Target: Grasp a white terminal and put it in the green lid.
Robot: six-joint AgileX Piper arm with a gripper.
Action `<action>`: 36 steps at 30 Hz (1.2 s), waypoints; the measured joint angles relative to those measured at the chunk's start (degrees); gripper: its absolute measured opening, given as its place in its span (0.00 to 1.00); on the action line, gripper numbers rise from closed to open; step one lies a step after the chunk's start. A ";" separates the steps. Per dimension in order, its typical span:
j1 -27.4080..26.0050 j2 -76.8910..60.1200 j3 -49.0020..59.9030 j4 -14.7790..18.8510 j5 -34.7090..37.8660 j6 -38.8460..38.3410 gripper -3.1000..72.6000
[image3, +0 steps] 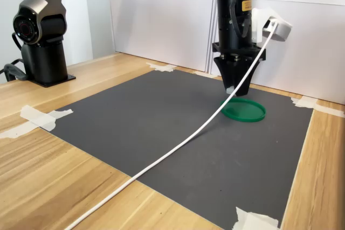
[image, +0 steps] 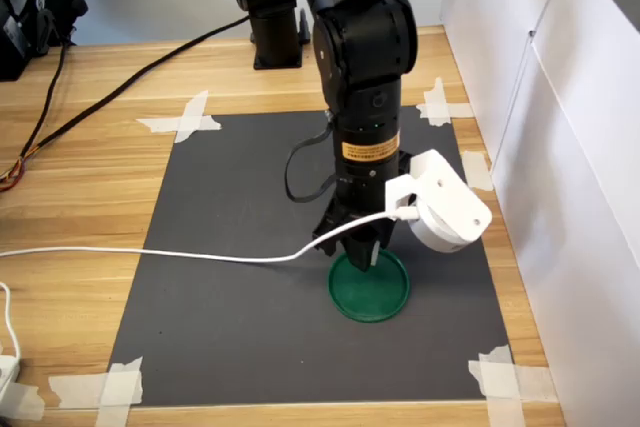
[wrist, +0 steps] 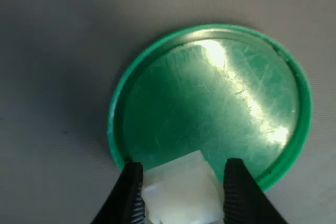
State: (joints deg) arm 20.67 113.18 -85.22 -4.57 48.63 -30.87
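Observation:
The green lid lies flat on the dark grey mat. My gripper points straight down over the lid's rim, a little above it. In the wrist view its two black fingers are shut on the white terminal, a small translucent white block held between them above the lid's edge. In both exterior views the terminal is barely visible at the fingertips.
A white camera housing sits on the wrist, and its white cable trails across the mat. Beige tape strips hold the mat's corners. White panels stand beside the mat. A second black arm base stands on the wooden table.

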 joint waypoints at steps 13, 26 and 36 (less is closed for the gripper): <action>-3.34 1.43 0.00 -0.74 -3.23 0.88 0.50; -3.34 2.28 0.00 3.53 -5.92 -4.10 0.50; -3.34 2.27 -0.10 4.13 -6.17 -5.22 0.51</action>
State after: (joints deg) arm 17.32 115.46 -85.33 -0.44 42.46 -36.09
